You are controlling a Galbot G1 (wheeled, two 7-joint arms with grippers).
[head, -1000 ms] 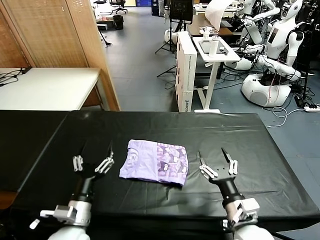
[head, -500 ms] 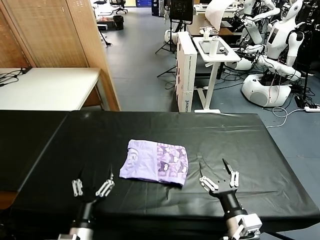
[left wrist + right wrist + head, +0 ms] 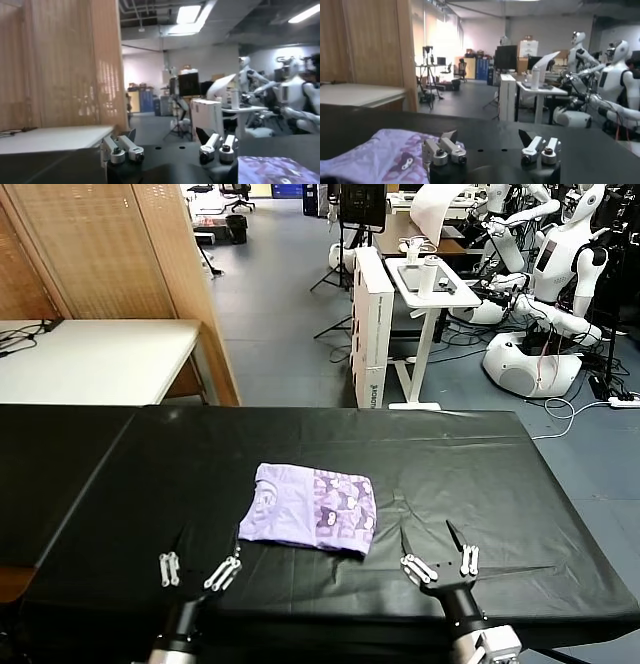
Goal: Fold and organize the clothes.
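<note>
Right now the T-shirt lies folded into a small, neat rectangle near the middle of the bench, which has a shiny black cover. The shirt is light purple. Its darker purple print shows on the half that is toward the robot's right side. The plain half has a small round mark on it.

Both arms are held up above the near edge of the bench, closer to the robot than the shirt. The left tool is near the shirt's left corner, but it does not touch the shirt. Its two fingers are spread wide and nothing is between them. The right tool is near the shirt's right corner, and it is also apart from the shirt. Its fingers are spread wide too, and they hold nothing.

From the left wrist, the left tool points across the bench, and a bit of the purple shirt shows beside it. From the right wrist, the right tool points the same way, with the shirt lying just beside one of its fingers.

Past the bench, far behind the shirt, stand a wooden screen, a white table, a small white stand and some white robots.
</note>
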